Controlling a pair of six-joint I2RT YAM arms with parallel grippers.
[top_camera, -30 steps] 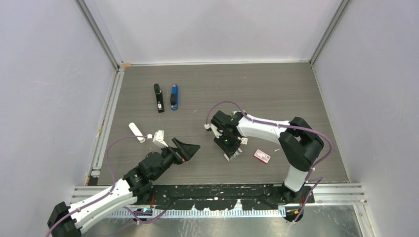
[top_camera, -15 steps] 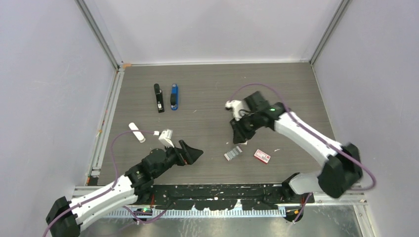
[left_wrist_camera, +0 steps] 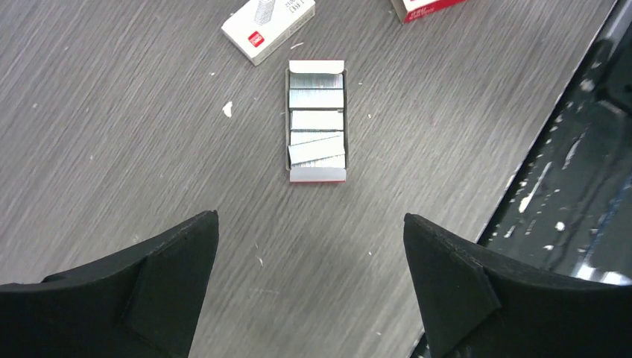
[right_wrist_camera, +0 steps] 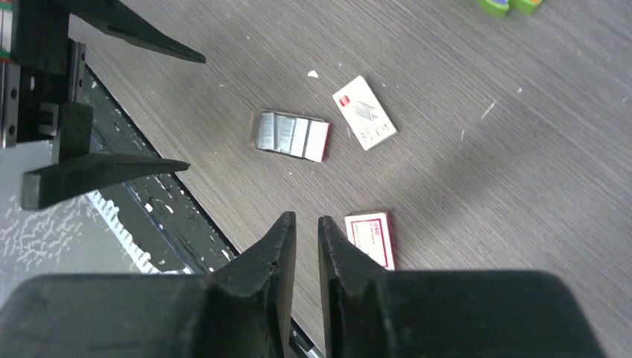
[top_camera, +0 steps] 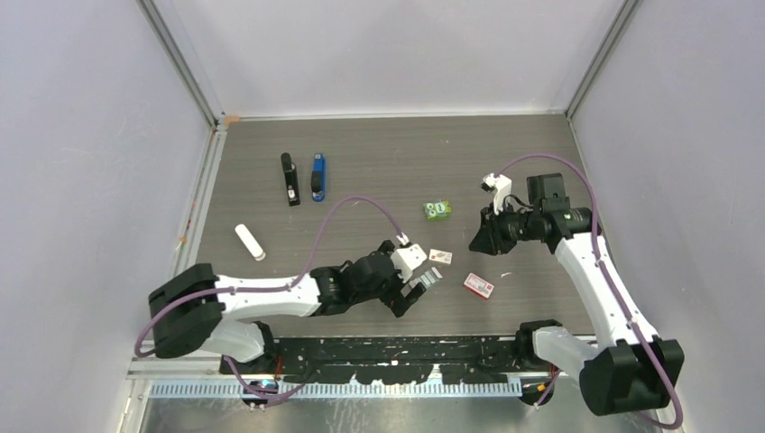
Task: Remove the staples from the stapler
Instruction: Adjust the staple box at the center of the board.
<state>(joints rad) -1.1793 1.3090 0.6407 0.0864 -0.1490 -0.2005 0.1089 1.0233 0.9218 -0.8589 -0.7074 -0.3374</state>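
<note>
Top view: left gripper (top_camera: 408, 293) covers only the edge of the staples (top_camera: 427, 280); several strips show. Stapler (top_camera: 289, 179) by the blue stapler (top_camera: 317, 176) too small to tell if loaded. Left wrist view: red box (left_wrist_camera: 425, 6) cut by top edge, white box (left_wrist_camera: 270, 24) partly cut too; print on it unreadable. Right wrist view: green packet (right_wrist_camera: 510, 5) clipped at top edge, only its bottom shows. Tabletop (right_wrist_camera: 477, 171) w/ small white specks, too tiny to identify.

Grey wood-grain table (top_camera: 505, 162) carries staplers (top_camera: 289, 179), boxes (top_camera: 478, 286), staples (left_wrist_camera: 317, 119).
</note>
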